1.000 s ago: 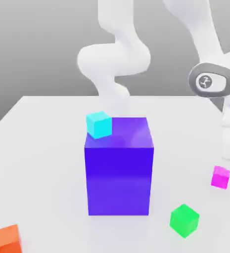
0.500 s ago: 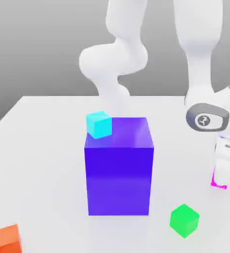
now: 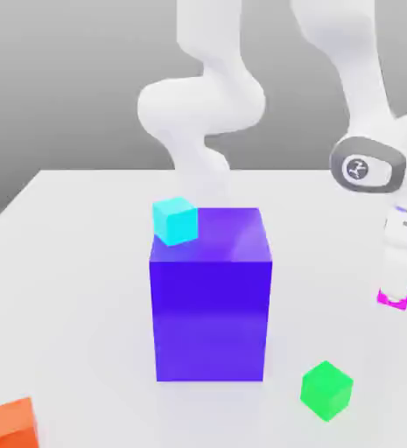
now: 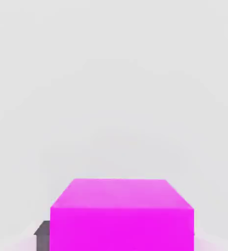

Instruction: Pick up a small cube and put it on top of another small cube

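Your gripper [image 3: 396, 293] is clenched on the magenta cube [image 4: 121, 229] at the exterior view's right, apart from and farther than the green cube [image 3: 326, 390], while the cyan cube [image 3: 175, 221] rests on the purple-blue block [image 3: 211, 319].

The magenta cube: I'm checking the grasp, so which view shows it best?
The hand view: the magenta cube looms large, two faces visible. The exterior view shows just its lower edge below the white hand.
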